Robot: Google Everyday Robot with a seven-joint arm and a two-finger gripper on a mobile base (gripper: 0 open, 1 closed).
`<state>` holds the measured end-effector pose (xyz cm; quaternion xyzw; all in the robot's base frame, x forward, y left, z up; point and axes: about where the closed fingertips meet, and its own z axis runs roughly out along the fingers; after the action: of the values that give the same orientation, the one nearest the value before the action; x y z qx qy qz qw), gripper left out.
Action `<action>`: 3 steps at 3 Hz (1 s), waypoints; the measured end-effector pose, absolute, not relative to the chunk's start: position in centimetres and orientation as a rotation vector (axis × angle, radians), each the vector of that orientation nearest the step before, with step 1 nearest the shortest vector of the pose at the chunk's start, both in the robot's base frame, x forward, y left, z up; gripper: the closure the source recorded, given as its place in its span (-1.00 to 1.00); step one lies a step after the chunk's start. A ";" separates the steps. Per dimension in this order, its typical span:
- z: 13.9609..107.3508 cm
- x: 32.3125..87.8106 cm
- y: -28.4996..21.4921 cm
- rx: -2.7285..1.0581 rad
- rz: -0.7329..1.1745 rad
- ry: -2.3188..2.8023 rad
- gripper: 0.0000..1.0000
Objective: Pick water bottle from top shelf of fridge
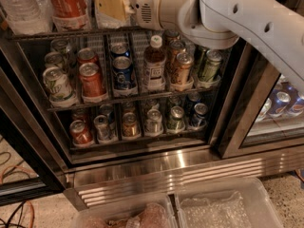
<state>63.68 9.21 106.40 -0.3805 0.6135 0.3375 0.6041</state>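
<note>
The water bottle point(21, 7), clear ribbed plastic with a white label, stands at the far left of the top shelf point(71, 33) of the fridge point(166, 172). Its upper part is cut off by the frame's top edge. A red-labelled cola bottle point(69, 4) stands just right of it. My gripper point(111, 9), with a pale yellow part at its tip, reaches in from the right at top-shelf height. It sits right of the cola bottle and apart from the water bottle. My white arm point(237, 18) crosses the upper right.
The two lower racks hold several cans and a small brown drink bottle with a white cap point(154, 63). A glass-fronted unit with blue cans point(280, 103) stands to the right. Two clear plastic bins point(228, 208) lie on the floor in front. Cables point(14, 175) lie at the lower left.
</note>
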 end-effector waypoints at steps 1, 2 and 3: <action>107.6 63.5 9.0 -0.896 0.758 1.404 1.00; 110.1 63.0 8.6 -0.925 0.706 1.363 1.00; 111.9 62.5 8.7 -0.958 0.673 1.325 1.00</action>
<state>62.51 8.73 111.89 -0.4189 0.5796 0.2944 0.6339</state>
